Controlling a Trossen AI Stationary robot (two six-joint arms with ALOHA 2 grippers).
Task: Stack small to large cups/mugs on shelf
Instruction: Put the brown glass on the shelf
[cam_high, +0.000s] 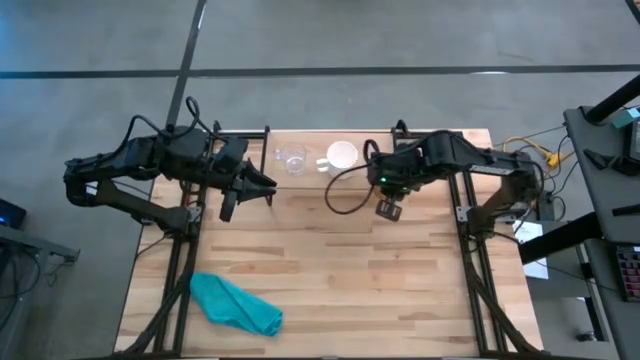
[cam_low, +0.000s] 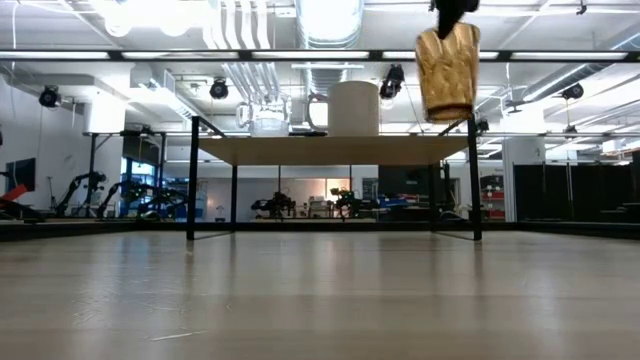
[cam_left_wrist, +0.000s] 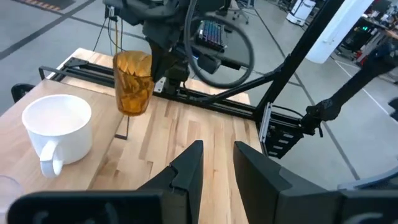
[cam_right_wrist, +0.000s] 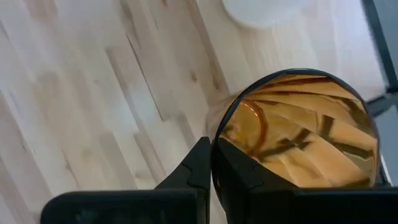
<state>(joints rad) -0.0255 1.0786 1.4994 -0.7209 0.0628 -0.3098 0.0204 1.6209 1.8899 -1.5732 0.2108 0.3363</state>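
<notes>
The amber-brown patterned cup (cam_low: 447, 70) hangs upright from my right gripper (cam_right_wrist: 212, 171), higher than the shelf board (cam_low: 330, 150) and near its right end. It also shows in the high view as the amber cup (cam_high: 388, 208) and in the left wrist view as the amber cup (cam_left_wrist: 133, 82). On the shelf the white mug (cam_high: 342, 156) stands on its base, with the tiny clear glass cup (cam_high: 292, 158) to its left. My left gripper (cam_left_wrist: 217, 163) is open and hovers left of the shelf, touching nothing. My right gripper holds the amber cup by its rim (cam_right_wrist: 219, 138), with the wall pinched between the two fingers: one finger (cam_right_wrist: 245, 174) is inside the cup and the other outside. The fingers come from above, pointing down. The cup hangs upright below them, lifted clear.
A teal cloth (cam_high: 236, 304) lies near the table's near left corner. A black cable loop (cam_high: 345, 190) hangs off the right arm beside the shelf. Thin black shelf legs (cam_low: 190, 180) stand at the board's ends. Bare wooden tabletop (cam_high: 350, 280) spreads in front of the shelf.
</notes>
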